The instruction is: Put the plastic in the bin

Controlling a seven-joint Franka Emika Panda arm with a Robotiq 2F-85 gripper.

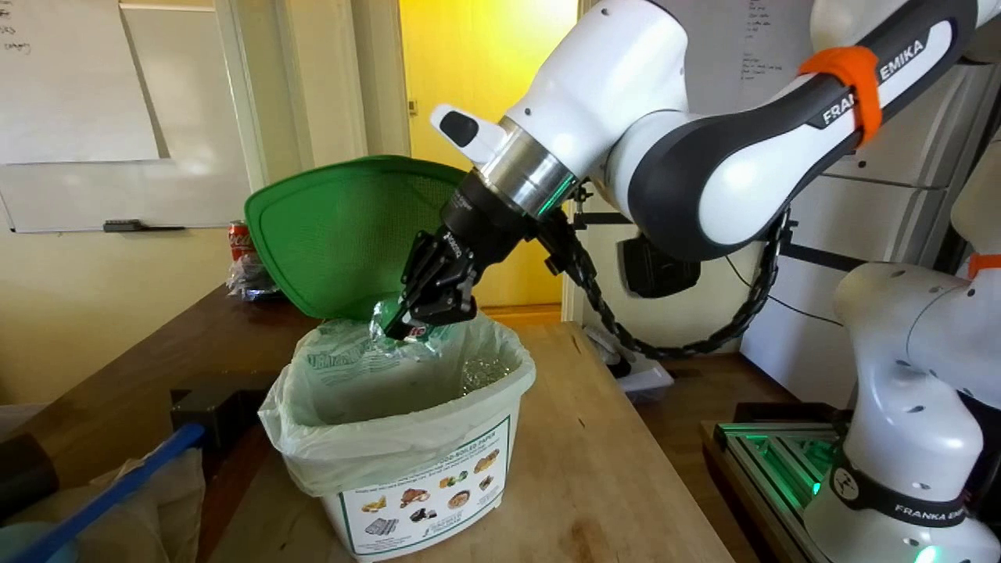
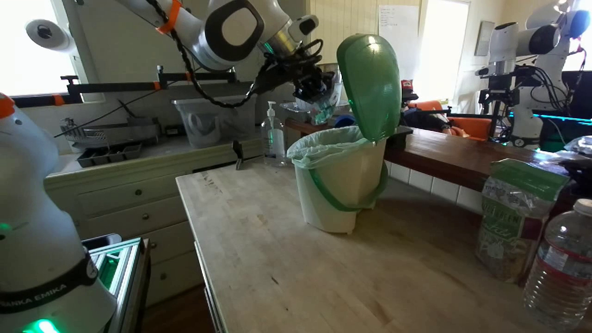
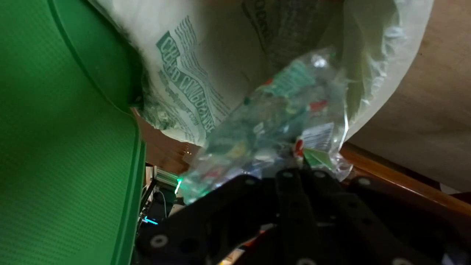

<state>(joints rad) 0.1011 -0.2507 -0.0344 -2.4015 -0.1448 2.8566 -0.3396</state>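
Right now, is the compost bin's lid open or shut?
Open: in both exterior views the green lid stands raised, exposing the compostable liner.

- The gripper (image 3: 304,173), at the bottom, pinches the clear plastic (image 3: 272,123) at its lower edge.
- The plastic, printed green and red, hides part of the pale, green-lettered bin liner (image 3: 224,62).
- A green lid (image 3: 70,154) fills the left.
- A wooden surface (image 3: 438,99) shows right.
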